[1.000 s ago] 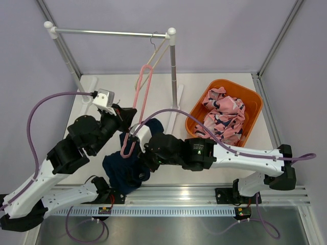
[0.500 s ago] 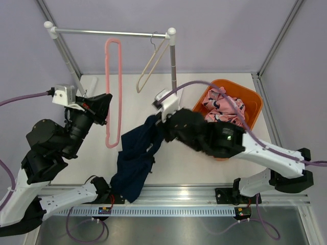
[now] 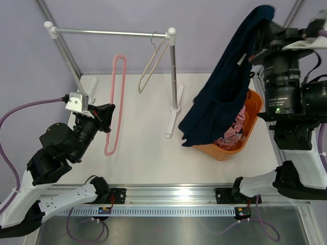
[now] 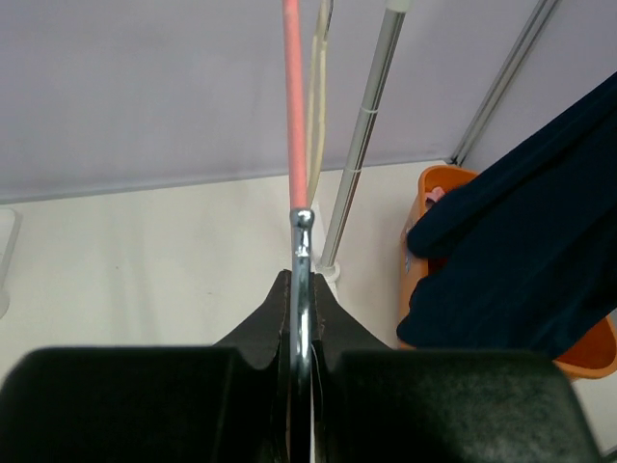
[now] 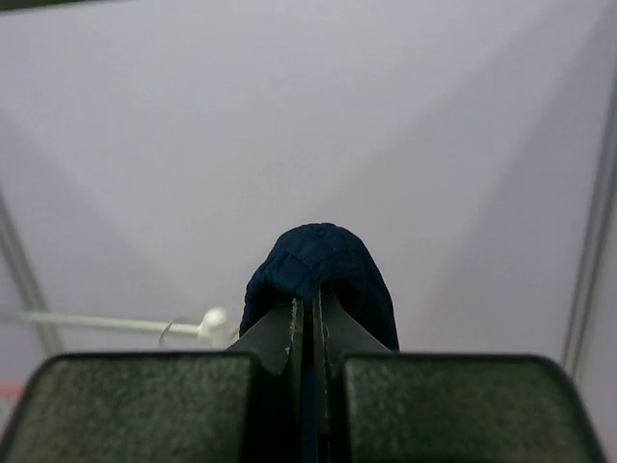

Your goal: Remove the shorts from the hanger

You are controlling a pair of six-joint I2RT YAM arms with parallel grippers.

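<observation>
My right gripper (image 3: 260, 23) is shut on the dark navy shorts (image 3: 219, 97) and holds them high; they hang down over the orange basket (image 3: 254, 109). In the right wrist view the navy cloth (image 5: 318, 265) bulges over my shut gripper (image 5: 308, 323). The pink patterned shorts (image 3: 232, 133) lie in the basket, mostly hidden by the navy pair. My left gripper (image 3: 104, 115) is shut on the metal hook (image 4: 301, 289) of the pink hanger (image 3: 116, 104), which is bare. In the left wrist view the left gripper (image 4: 301, 299) shows the hook between its pads.
A beige hanger (image 3: 153, 64) hangs from the metal rail (image 3: 110, 33) at the back. The rail's right post (image 3: 174, 76) stands on a white foot between the hangers and the basket. Grey frame posts stand at the back corners.
My right gripper has swung up and right with the navy shorts, from the table's middle to above the basket. My left gripper has moved a little left with the pink hanger.
</observation>
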